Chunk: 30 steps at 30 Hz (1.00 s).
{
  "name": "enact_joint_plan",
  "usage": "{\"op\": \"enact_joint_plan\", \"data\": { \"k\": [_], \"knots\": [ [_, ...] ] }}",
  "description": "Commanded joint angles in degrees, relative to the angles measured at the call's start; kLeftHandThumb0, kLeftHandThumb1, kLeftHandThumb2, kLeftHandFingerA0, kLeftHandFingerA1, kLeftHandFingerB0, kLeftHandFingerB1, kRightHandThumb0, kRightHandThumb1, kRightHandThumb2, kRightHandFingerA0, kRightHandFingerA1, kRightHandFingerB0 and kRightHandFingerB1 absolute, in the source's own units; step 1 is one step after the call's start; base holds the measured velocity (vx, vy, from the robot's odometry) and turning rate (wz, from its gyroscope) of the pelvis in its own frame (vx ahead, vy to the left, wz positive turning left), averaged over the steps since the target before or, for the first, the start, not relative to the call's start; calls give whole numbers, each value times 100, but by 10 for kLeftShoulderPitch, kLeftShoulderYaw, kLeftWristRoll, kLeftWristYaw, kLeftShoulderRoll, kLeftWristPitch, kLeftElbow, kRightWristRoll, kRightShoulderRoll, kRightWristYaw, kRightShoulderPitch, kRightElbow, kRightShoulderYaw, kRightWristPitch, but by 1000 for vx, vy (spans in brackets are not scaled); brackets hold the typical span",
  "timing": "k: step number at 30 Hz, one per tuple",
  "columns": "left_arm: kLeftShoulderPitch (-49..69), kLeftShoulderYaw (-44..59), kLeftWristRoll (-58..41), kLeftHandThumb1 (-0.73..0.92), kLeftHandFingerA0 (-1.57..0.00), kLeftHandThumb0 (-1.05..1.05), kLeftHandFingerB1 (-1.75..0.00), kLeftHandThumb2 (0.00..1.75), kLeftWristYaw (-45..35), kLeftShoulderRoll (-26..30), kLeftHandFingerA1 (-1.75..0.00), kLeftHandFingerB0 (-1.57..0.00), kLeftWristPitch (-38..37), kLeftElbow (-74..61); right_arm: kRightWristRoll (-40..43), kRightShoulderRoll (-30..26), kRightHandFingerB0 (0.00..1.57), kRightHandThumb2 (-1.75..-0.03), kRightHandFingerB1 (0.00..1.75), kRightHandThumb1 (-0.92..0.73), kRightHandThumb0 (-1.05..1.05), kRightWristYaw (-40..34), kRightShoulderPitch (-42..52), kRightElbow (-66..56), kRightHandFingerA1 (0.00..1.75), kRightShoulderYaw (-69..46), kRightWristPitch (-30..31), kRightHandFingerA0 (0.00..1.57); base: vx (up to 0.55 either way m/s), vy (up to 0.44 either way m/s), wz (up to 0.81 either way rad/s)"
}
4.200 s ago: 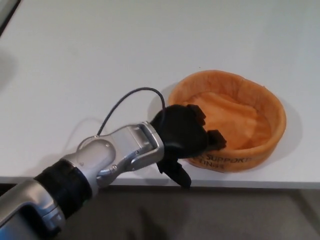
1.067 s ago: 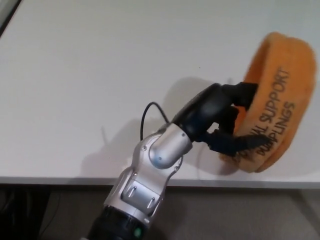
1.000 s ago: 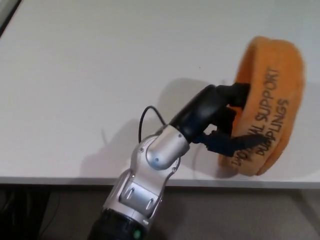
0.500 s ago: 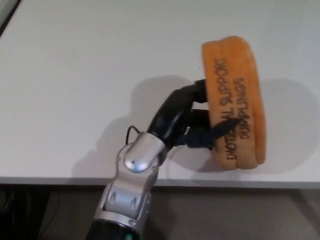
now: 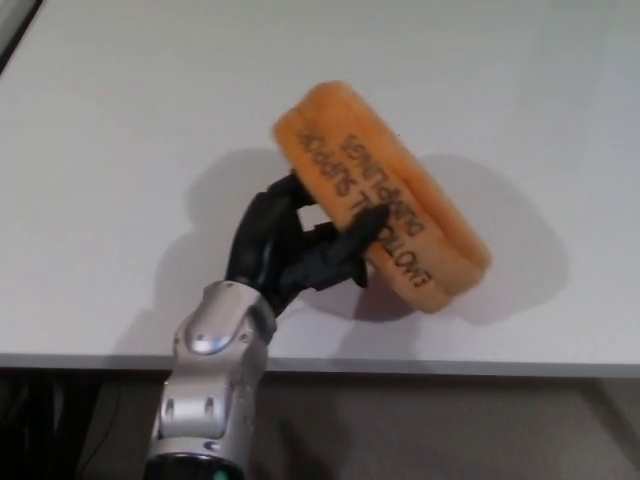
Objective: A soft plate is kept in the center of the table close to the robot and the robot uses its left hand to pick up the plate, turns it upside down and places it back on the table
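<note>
Head view, looking down over the table edge. Left hand [image 5: 295, 245] up from the bottom of the picture on a silver forearm [image 5: 210, 385], black fingers [image 5: 355, 228] clamped on the plate [image 5: 385, 195]. One finger pressed across the printed side wall, right over the lettering, thumb side tucked behind the near rim where it can't really be made out. So: gripping the plate, no doubt about that part.

Plate itself orange, soft, squashed flat-ish into a long padded shape. Held up off the table [image 5: 130, 120], tilted, running from upper left down to lower right. Black text along the wall facing the camera, reading upside down from here, only partly legible, something like "SUPPORT" and "DUMPLINGS". Inside of the plate not visible from this angle, just the outer wall and the folded rim. Lower right end closest to the tabletop, can't tell if touching or just above.

Dark shadow [image 5: 500, 240] of the plate on the white surface to its right and below, another shadow patch left of the hand and wrist. Table plain white, front edge crossing the bottom of the picture, dark floor [image 5: 480, 430] under it. Right hand not in the picture.
</note>
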Motion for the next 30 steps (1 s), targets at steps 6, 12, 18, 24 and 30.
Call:
{"op": "enact_joint_plan", "data": {
  "k": [6, 12, 18, 24, 30],
  "knots": [
    [15, 290, -525, 69, -100, -27, -175, 60, 156, -133, -175, -59, 22, -44, -1, -14, 4, -71, 19, -92, -77, -1, 6, 6, 36, -8, 10, 23, 0, 0, 0],
    [2, 294, -508, 68, -99, -30, -172, 59, 207, -120, -175, -59, 48, -47, 0, -15, 5, -71, 19, -92, -77, -2, 9, 1, 37, -11, 10, 24, 0, 0, 0],
    [-12, 309, -501, 68, -94, -24, -172, 57, 323, -99, -175, -53, 105, -50, -4, -14, 5, -71, 20, -92, -78, -7, 9, -1, 37, -11, 10, 24, 0, 0, 0],
    [-20, 321, -509, 66, -93, -25, -149, 60, 392, -91, -175, -50, 131, -45, -8, -14, 5, -72, 19, -92, -78, -11, 7, -5, 38, -10, 11, 24, 0, 0, 0],
    [-31, 345, -506, 60, -123, -46, -115, 90, 507, -71, -150, -66, 179, -8, -5, -15, 5, -70, 20, -92, -78, -11, 2, -5, 37, -11, 15, 24, 0, 0, 0]
  ]
}}
